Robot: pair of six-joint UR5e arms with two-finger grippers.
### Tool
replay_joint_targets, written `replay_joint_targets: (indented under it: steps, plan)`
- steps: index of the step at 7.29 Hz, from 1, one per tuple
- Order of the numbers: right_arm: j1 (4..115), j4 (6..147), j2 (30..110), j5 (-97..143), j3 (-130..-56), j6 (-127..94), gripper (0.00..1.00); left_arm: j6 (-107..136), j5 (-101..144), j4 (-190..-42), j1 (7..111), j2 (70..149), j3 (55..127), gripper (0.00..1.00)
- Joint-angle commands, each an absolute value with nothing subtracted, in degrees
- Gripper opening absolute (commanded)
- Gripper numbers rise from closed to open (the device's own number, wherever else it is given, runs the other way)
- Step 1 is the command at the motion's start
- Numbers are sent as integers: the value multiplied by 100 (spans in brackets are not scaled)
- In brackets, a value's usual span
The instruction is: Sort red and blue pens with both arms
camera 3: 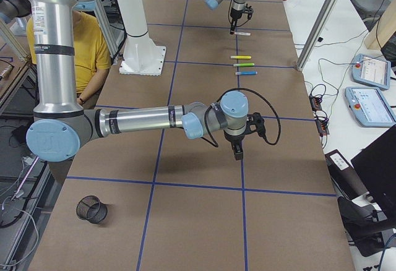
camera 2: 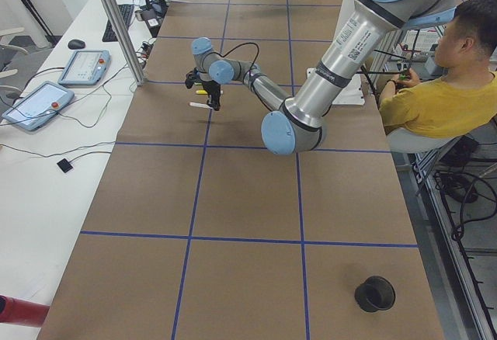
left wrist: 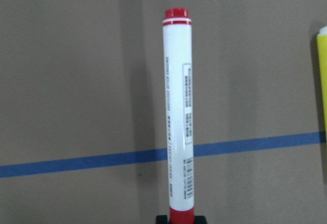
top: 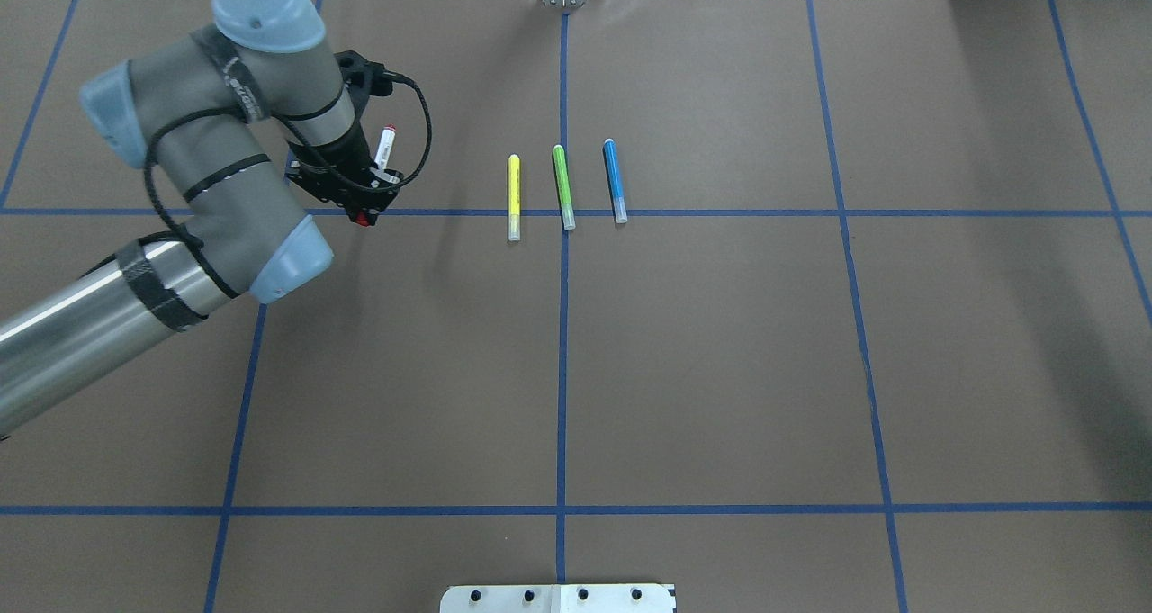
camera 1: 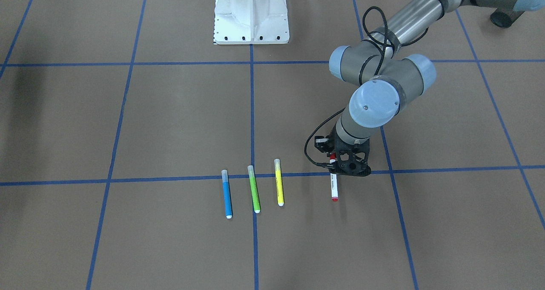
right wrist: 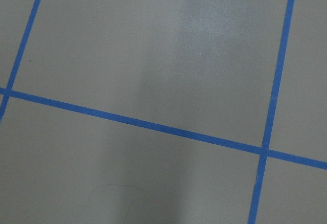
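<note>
- Front-facing view: the left arm [camera 1: 374,104] was bent down to the brown table [camera 1: 170,124]. The left gripper [camera 1: 340,170] stood over the cap half of the red pen [camera 1: 334,187]. The pen's red end pointed away from the white pedestal [camera 1: 251,13]. In a row beside it lay the yellow marker [camera 1: 279,183], the green marker [camera 1: 254,190] and the blue pen [camera 1: 227,196]. They were apart from each other, nearly parallel, and each crossed a blue tape line [camera 1: 127,180].
- Overhead view: the red pen [top: 385,149] was at the left end of the row, well apart from the blue pen [top: 615,181] at the right end. Its red cap showed just under the black gripper.
- Exterior left view: the fingers of the left gripper [camera 2: 214,104] were down at the level of the red pen. A person [camera 2: 435,91] sat beyond the arm.
- Exterior right view: the right arm [camera 3: 142,121] was stretched high over the table, well apart from all pens. The right gripper [camera 3: 238,153] pointed down. I could not tell if its jaws were spread or pressed together.
- Left wrist view: the red pen [left wrist: 178,111] stood in the centre. Its cap lay between the black fingertips [left wrist: 162,220] at the lower edge, and they looked pressed together on it. The yellow marker [left wrist: 322,81] showed at the right edge.
- Right wrist view: there was only brown table [right wrist: 153,45] with crossing tape lines.
</note>
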State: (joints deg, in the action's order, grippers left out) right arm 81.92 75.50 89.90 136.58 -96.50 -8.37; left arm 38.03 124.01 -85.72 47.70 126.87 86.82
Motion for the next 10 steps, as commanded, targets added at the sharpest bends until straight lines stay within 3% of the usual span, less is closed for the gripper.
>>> replay_joint_targets:
  steps: [1,4,6,10]
  plan:
    - [8191,7550,9009,13658,-9642,-835,100,2415,12375,-7605,5157,11703,10154,0]
    - [8191,7541,9026,13658,-9650,-817,100,900,11823,-7260,5545,9517,11790,0]
    - [8191,7541,9035,13658,-9650,-817,100,232,11132,-7286,5931,8067,12486,0]
    - [8191,7532,9079,13667,-9650,-809,100,-2720,10110,-8099,7055,5832,12814,0]
